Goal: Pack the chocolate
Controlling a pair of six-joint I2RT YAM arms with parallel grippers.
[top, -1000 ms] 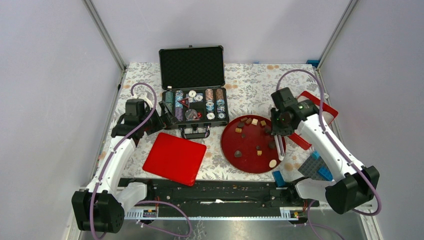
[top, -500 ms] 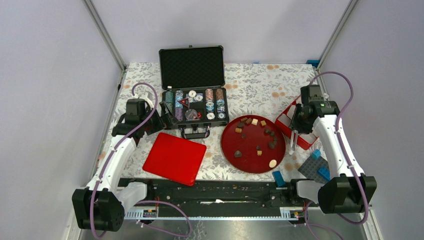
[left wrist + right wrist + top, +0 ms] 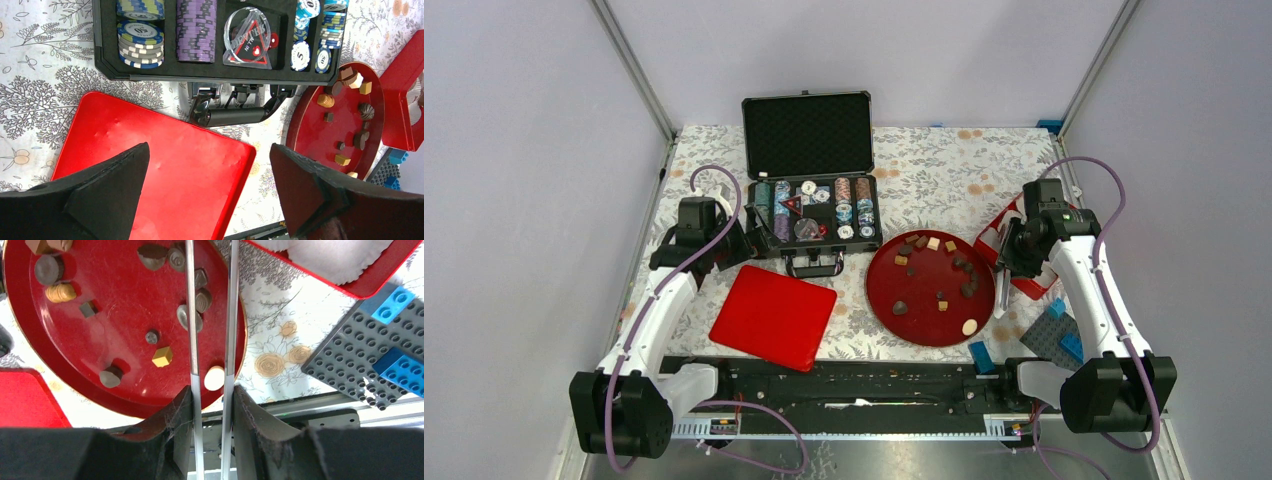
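Several small chocolate pieces, dark brown, tan and cream, lie scattered on a round red plate. They also show in the right wrist view. My right gripper is shut on metal tongs, whose two thin blades reach over the plate's right part, with a cream piece on the plate below them. My left gripper is open and empty, with its wide-apart jaws above a flat red lid.
An open black case of poker chips stands behind the lid. A red box with white paper cups sits right of the plate. A grey baseplate with blue bricks lies at the near right.
My right gripper, holding the tongs, swung right from over the plate's edge toward the red box, then came slightly back toward the plate. The left arm has not moved.
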